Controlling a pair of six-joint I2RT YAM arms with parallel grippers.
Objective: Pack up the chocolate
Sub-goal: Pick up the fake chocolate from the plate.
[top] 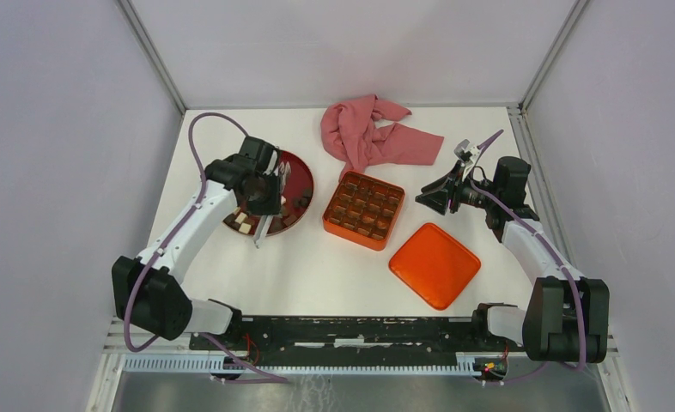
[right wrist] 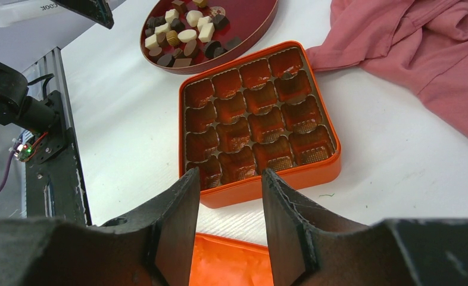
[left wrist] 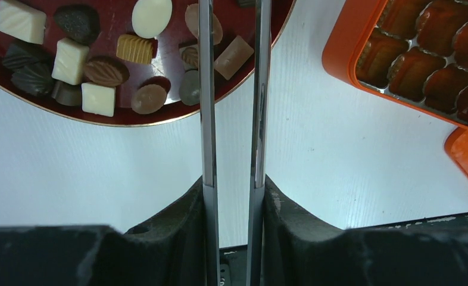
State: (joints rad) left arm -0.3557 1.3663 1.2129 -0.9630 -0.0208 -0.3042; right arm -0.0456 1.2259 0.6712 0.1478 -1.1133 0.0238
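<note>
The chocolate (top: 244, 223) is many small dark, tan and cream pieces on a round dark-red plate (top: 301, 184) at the left. The pieces show close in the left wrist view (left wrist: 97, 68) and far in the right wrist view (right wrist: 181, 33). My left gripper (top: 282, 176) carries two long metal blades that reach over the plate's rim (left wrist: 130, 119). The blades stand apart, and their tips (left wrist: 230, 36) run off the top edge. My right gripper (top: 426, 197) is open and empty, right of the orange gridded tin (top: 362, 209), facing it (right wrist: 227, 179).
The tin's orange lid (top: 434, 264) lies on the table at the front right, below my right gripper (right wrist: 231, 262). A crumpled pink cloth (top: 373, 133) lies behind the tin. The tin's compartments (right wrist: 255, 119) show brownish liners. Grey walls close the sides and back.
</note>
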